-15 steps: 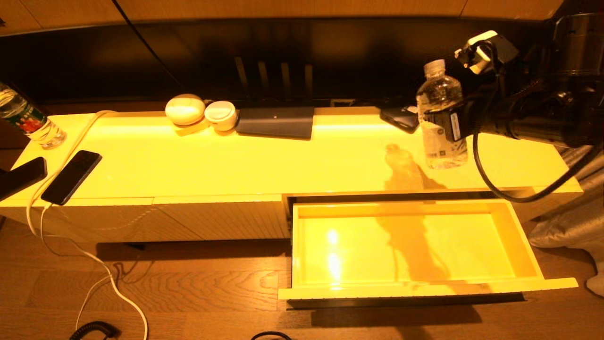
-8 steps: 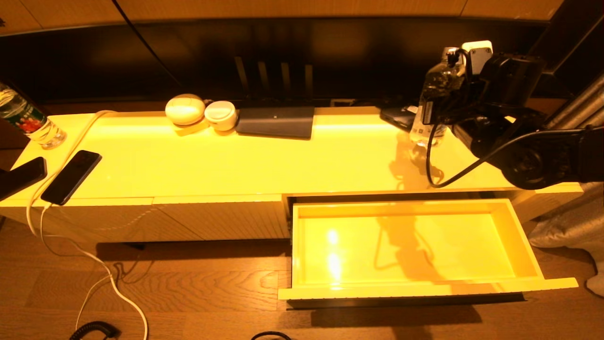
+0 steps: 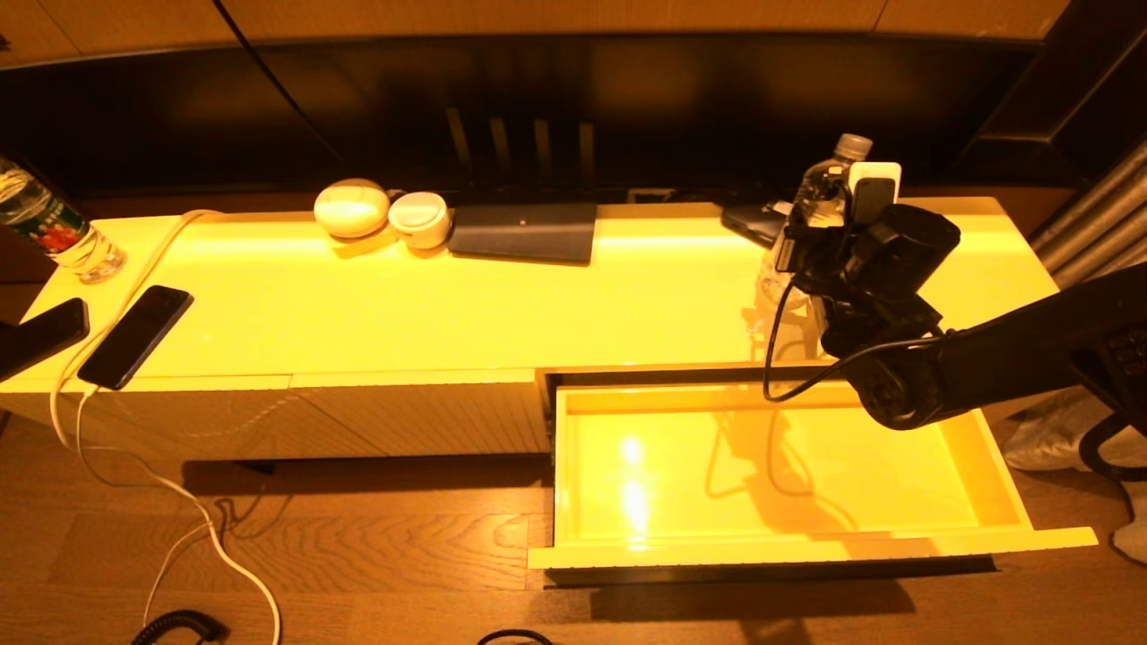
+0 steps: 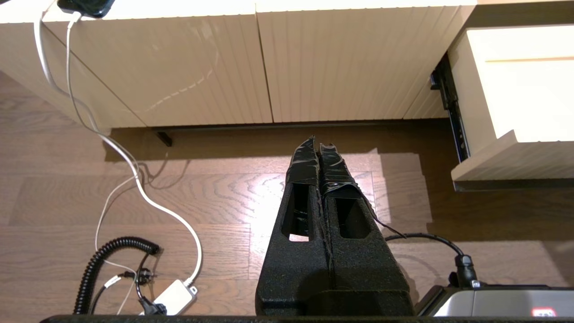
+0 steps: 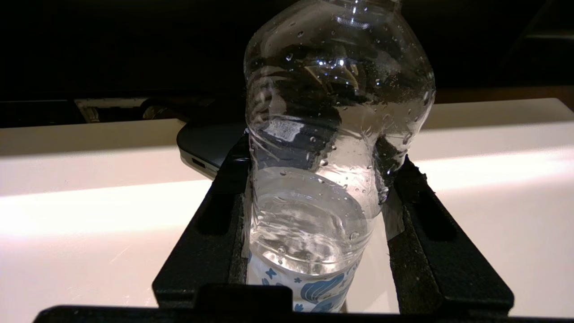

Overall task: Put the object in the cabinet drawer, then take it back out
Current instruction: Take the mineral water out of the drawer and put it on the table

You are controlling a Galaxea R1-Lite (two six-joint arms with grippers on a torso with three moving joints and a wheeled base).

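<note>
The small clear water bottle [image 3: 817, 195], white-capped and part full, hangs tilted over the back right of the cabinet top [image 3: 627, 296]. In the right wrist view the bottle [image 5: 332, 134] shows a white band with blue marks low on its body. My right gripper [image 3: 800, 255] is shut on it, and its fingers dent the bottle's sides [image 5: 316, 154]. The cabinet drawer [image 3: 806, 548] stands pulled out below, with nothing in its glossy interior. My left gripper [image 4: 317, 143] is shut on nothing, low over the wooden floor before the ribbed cabinet front, left of the drawer [image 4: 515, 152].
A dark phone [image 3: 757, 224] lies just behind the bottle. A dark flat pad [image 3: 524, 231] and two white round cases [image 3: 351, 208] sit along the back edge. At far left are a red-green labelled bottle [image 3: 54, 235], a phone [image 3: 136, 335] and a white cable [image 4: 134, 179].
My right arm has swung down and leftward, now reaching across the drawer's back right corner. The bottle has gone from upright to tilted and has shifted towards the back of the top.
</note>
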